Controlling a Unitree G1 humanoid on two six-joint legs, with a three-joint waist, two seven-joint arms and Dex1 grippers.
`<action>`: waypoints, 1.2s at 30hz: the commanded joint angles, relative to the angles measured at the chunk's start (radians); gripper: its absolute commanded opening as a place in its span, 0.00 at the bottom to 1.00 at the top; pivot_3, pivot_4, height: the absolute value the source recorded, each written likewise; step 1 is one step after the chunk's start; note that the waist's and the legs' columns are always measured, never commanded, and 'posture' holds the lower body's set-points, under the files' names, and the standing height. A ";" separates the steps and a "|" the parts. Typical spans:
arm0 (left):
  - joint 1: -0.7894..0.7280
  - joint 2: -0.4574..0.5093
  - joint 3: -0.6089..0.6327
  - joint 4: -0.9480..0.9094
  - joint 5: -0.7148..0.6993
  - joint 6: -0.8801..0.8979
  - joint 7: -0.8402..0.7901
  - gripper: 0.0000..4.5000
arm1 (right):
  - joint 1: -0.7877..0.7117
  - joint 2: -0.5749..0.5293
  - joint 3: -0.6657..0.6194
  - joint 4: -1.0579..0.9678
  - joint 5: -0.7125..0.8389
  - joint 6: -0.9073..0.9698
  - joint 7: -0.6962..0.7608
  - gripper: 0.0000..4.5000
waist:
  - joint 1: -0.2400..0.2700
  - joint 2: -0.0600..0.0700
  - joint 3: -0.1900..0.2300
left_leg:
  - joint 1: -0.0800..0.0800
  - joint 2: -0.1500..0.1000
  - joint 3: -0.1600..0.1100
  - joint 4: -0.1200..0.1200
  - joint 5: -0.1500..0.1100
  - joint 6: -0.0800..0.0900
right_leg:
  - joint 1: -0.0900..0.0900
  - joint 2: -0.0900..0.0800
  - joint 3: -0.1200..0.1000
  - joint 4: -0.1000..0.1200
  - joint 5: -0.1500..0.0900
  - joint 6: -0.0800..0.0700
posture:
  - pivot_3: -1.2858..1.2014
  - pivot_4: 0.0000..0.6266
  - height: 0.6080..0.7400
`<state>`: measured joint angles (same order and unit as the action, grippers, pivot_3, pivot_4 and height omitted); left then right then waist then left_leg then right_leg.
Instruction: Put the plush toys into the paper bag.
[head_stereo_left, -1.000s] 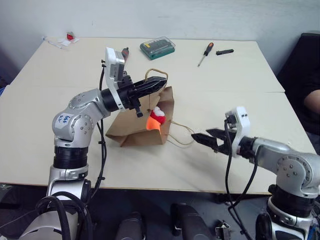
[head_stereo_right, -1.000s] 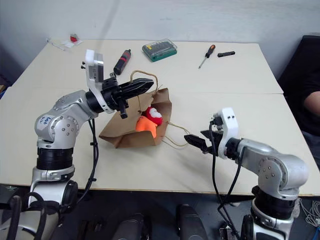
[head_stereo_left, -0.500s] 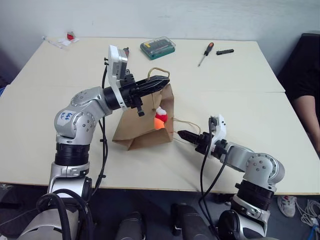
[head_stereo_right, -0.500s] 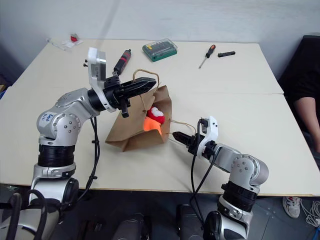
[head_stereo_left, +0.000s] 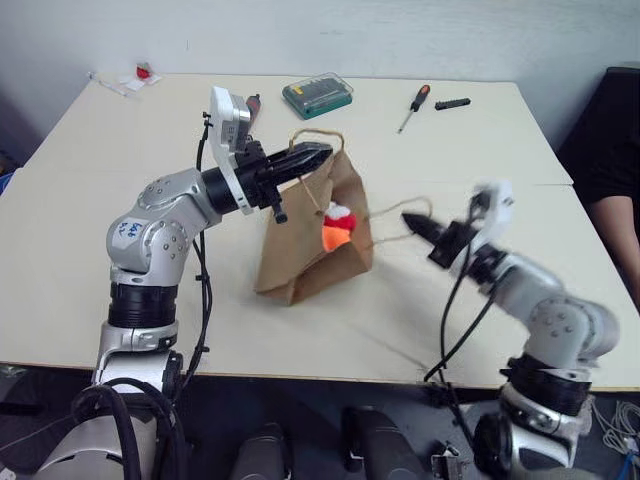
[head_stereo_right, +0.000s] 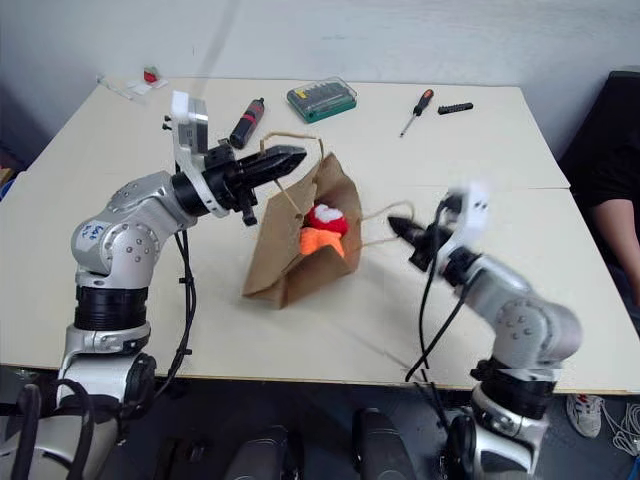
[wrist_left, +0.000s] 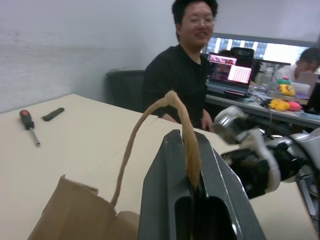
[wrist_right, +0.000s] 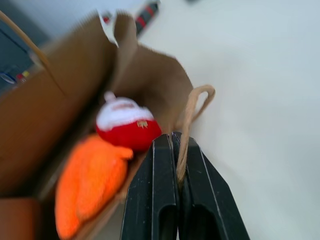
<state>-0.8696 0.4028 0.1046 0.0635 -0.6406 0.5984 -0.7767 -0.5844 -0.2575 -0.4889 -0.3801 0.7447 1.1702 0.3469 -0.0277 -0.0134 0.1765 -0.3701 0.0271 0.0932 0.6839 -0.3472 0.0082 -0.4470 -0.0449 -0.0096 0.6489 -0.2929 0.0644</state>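
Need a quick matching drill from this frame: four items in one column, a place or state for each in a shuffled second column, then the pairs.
1. left gripper
2. right gripper
3. orange plush toy
4. green case

A. on the table's far side
B. shut on the paper bag's upper handle
C. inside the paper bag
D. shut on the paper bag's lower handle

Pairs: 1-B, 2-D, 3-C, 4-A

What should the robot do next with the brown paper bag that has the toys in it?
Probably lift both handles together so the brown paper bag stands upright. The left gripper and right gripper are each shut on a twisted handle, and the bag leans with the orange plush toy and red-and-white ball toy at its mouth.
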 joint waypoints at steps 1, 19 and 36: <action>-0.062 -0.019 0.045 0.034 0.012 -0.060 0.041 0.00 | -0.105 -0.085 -0.048 -0.091 0.130 -0.031 0.020 0.01 | 0.000 0.000 0.000 | 0.000 0.000 0.000 0.000 0.000 0.000 | 0.000 0.000 0.000 0.000 0.000 0.000 | 0.52 0.24 1.00; -0.017 -0.076 0.076 0.088 0.024 -0.056 0.099 0.04 | 0.034 -0.198 0.328 -0.176 -0.079 -0.321 0.047 0.05 | 0.000 -0.001 0.000 | 0.000 0.001 0.000 -0.001 0.000 0.000 | 0.000 0.000 -0.001 -0.002 0.000 0.000 | 0.52 0.24 1.00; 0.406 0.121 0.043 -0.361 -0.049 0.068 0.049 1.00 | 0.220 -0.447 0.294 -0.160 0.061 -0.284 0.207 0.67 | 0.002 -0.002 -0.001 | 0.004 -0.001 -0.001 0.000 0.000 0.002 | 0.005 -0.002 0.001 -0.006 0.000 0.001 | 0.52 0.24 1.00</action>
<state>-0.4664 0.5378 0.1808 -0.2734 -0.7291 0.7284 -0.7206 -0.3484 -0.7231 -0.2446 -0.5613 0.8590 0.9356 0.5659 -0.0254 -0.0150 0.1759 -0.3656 0.0263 0.0926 0.6834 -0.3475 0.0100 -0.4422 -0.0473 -0.0089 0.6427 -0.2923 0.0650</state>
